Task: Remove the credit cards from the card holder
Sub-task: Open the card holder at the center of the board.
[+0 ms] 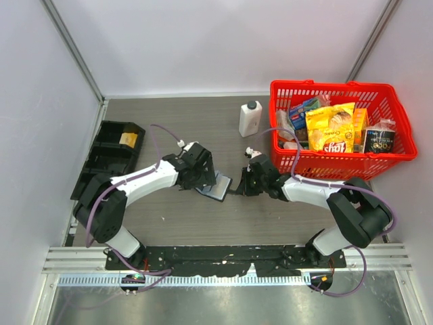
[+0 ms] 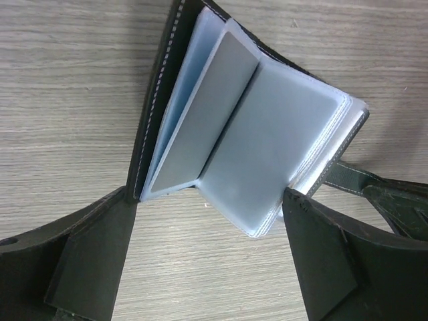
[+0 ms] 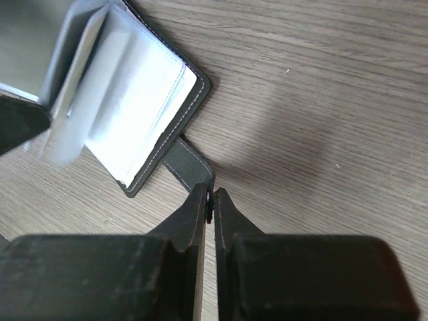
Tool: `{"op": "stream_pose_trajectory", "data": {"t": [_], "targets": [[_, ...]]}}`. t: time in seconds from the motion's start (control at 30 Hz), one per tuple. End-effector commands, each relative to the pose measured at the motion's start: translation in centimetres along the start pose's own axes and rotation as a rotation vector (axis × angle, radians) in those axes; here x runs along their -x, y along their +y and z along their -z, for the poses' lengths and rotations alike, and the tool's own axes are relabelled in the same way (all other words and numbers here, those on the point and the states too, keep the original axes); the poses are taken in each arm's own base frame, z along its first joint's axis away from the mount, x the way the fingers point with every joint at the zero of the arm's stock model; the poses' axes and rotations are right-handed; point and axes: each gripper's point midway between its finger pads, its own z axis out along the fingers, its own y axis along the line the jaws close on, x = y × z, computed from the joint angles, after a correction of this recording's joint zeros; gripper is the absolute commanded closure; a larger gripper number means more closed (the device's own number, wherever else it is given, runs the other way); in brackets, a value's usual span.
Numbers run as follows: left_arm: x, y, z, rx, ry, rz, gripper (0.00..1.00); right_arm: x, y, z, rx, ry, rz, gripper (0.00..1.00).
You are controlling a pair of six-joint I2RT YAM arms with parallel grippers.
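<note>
The card holder (image 1: 216,187), a small black bifold wallet, lies open on the wooden table between both grippers. In the left wrist view its black cover (image 2: 157,100) stands up and clear plastic sleeves (image 2: 281,154) fan out. No credit card shows inside a sleeve. My left gripper (image 2: 208,194) is open, one finger on each side of the sleeves, the right fingertip (image 2: 297,204) touching their edge. My right gripper (image 3: 209,195) is shut on the holder's snap tab (image 3: 189,162), right of the card holder (image 3: 144,114).
A red basket (image 1: 298,162) full of groceries stands at the right rear, close behind my right arm. A white bottle (image 1: 250,118) stands left of it. A black compartment tray (image 1: 101,159) with a yellow item (image 1: 128,139) lies at the left.
</note>
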Motion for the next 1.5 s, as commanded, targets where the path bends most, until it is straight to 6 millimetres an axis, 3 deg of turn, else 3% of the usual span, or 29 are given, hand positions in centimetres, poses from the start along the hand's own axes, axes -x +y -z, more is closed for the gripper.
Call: {"op": "stream_pose_trajectory", "data": {"t": [0.0,0.1,0.23,0.33,0.53,0.77,1.03,1.27,1.47], "targets": [[2.1,0.6,1.8,-0.029,-0.059,0.029,0.06,0.9,0.4,0.9,-0.005,-0.004,0.040,0.90],[3.1,0.1,3.1,-0.078,-0.066,0.022,0.05,0.7,0.2,0.5,-0.010,0.006,0.039,0.90],[4.4,-2.3,5.1,-0.203,-0.075,-0.004,0.05,0.5,-0.1,0.2,-0.019,0.008,0.035,0.90],[4.3,-3.8,5.2,-0.283,-0.044,-0.012,0.05,0.7,-0.1,0.2,-0.023,0.003,0.034,0.90],[3.5,-4.0,2.9,-0.278,0.004,-0.036,0.06,1.0,0.0,0.0,-0.026,-0.007,0.029,0.90],[3.9,-2.0,-0.6,-0.128,0.004,-0.093,0.08,0.8,0.0,-0.2,-0.022,-0.005,0.016,0.90],[3.0,-0.7,-2.9,-0.052,0.047,-0.119,0.11,0.7,0.0,-0.1,-0.019,-0.006,0.014,0.90],[3.1,0.0,-3.0,-0.011,0.027,-0.138,0.10,0.5,0.0,-0.1,-0.016,-0.001,0.012,0.90],[2.2,-1.1,-3.0,-0.033,0.050,-0.159,0.11,0.5,0.2,-0.2,-0.007,0.005,0.009,0.90]]}}
